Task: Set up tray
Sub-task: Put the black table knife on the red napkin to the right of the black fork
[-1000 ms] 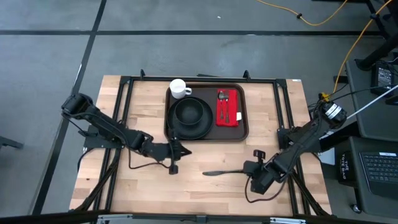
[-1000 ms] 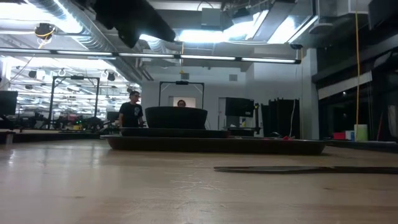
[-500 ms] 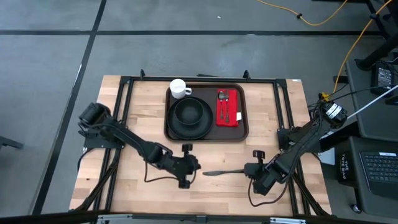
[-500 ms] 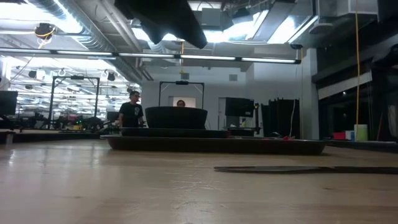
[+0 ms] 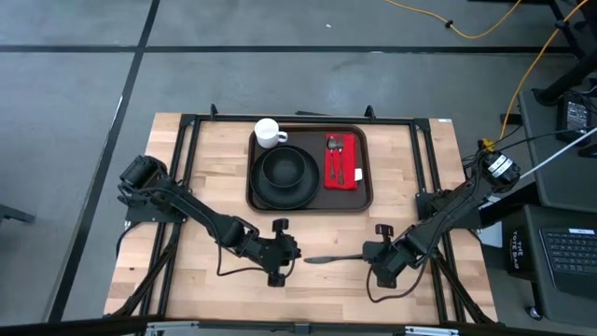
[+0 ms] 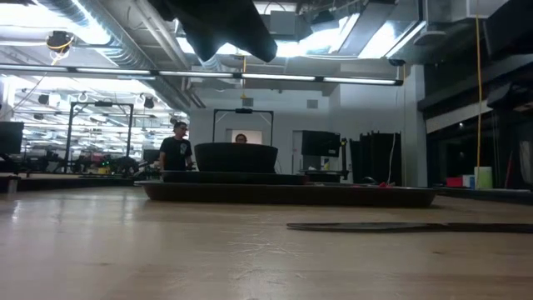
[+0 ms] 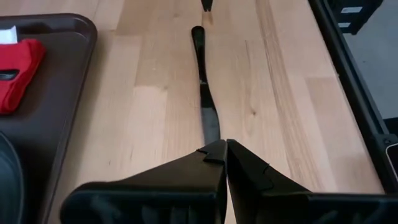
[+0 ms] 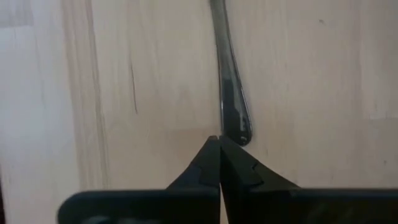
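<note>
The dark brown tray (image 5: 365, 200) sits at the table's far middle and holds a black plate (image 5: 265, 192) with a bowl (image 5: 284, 168), a white mug (image 5: 269, 133) and a red napkin (image 5: 347, 179) with cutlery. A dark knife (image 5: 328, 259) lies flat on the wood nearer the front edge. My left gripper (image 5: 297, 249) is shut and hangs above the table just off the knife's blade end (image 7: 211, 127). My right gripper (image 5: 369, 254) is shut at the knife's handle end. My right gripper points steeply down with its shut fingertips (image 8: 211, 152) right at the knife's handle end (image 8: 237, 132). I cannot tell whether they touch it. The knife lies flat on the table.
Black frame rails (image 5: 431, 177) run along the table's left, right and far sides. Bare wood lies between the tray and the knife. In the low view people stand in the room behind the tray (image 6: 291, 196).
My left gripper has swung toward the table's right and near edges, away from the tray's near left corner and up to the knife's blade end, and stayed shut. The knife has not moved.
</note>
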